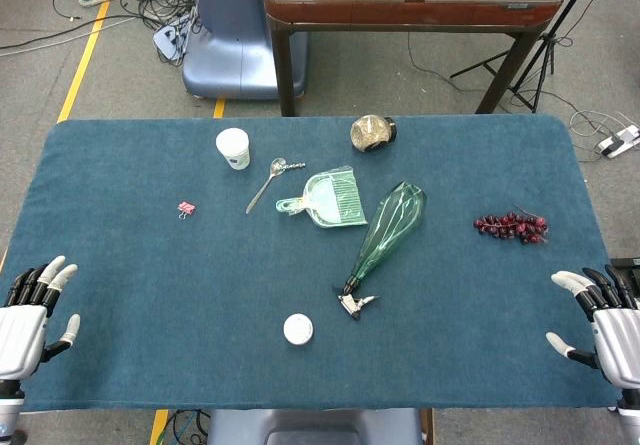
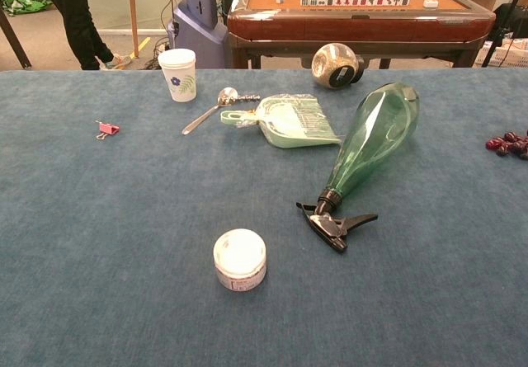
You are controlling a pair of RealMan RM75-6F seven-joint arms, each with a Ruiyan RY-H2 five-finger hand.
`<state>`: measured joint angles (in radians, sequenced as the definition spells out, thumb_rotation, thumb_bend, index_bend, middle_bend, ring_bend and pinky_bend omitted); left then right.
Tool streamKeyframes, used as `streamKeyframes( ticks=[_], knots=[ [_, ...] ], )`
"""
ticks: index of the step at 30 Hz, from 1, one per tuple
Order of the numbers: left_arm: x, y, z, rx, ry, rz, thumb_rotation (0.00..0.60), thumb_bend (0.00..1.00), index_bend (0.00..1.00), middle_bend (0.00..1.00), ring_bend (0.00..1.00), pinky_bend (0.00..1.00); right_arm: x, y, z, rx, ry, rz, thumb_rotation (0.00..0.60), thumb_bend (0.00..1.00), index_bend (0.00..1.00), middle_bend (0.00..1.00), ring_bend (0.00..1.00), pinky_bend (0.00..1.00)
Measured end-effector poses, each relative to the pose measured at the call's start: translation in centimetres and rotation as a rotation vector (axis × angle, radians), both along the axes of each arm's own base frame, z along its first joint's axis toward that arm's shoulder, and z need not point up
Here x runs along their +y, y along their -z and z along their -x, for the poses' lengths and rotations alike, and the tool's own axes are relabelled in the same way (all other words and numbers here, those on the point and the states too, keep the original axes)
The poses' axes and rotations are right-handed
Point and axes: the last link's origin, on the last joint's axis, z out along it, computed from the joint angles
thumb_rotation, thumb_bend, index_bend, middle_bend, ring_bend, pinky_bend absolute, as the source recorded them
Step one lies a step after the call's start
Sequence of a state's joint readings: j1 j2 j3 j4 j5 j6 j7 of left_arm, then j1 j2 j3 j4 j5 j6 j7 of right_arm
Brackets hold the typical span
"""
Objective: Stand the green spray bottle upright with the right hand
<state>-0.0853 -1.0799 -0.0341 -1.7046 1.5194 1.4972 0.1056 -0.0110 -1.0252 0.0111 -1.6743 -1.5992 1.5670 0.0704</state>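
The green spray bottle (image 1: 390,229) (image 2: 371,140) lies on its side near the middle of the blue table, its black trigger nozzle (image 2: 334,222) toward the front edge and its wide base toward the back right. My right hand (image 1: 605,320) hovers at the table's front right corner, fingers spread and holding nothing, well to the right of the bottle. My left hand (image 1: 30,315) hovers at the front left corner, fingers apart and empty. Neither hand shows in the chest view.
A small white jar (image 1: 298,329) stands to the left of the nozzle. A green dustpan (image 1: 330,199), a spoon (image 1: 266,183), a paper cup (image 1: 233,148) and a round jar lying on its side (image 1: 372,133) sit behind. Pink clip (image 1: 186,208) left; dark grapes (image 1: 512,227) right.
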Motion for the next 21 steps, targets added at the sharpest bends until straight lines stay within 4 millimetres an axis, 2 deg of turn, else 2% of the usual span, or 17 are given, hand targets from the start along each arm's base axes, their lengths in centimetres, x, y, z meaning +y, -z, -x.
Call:
streamKeyframes(
  ticks=[21],
  knots=[
    [-0.28,-0.18,0.00,-0.002,0.005,-0.002,0.600,0.45,0.11,0.04,0.06,0.04,-0.87,0.40,-1.00,0.001,-0.058,-0.038,0.600,0.07,0.26,0.26,0.12,0.07]
  ],
)
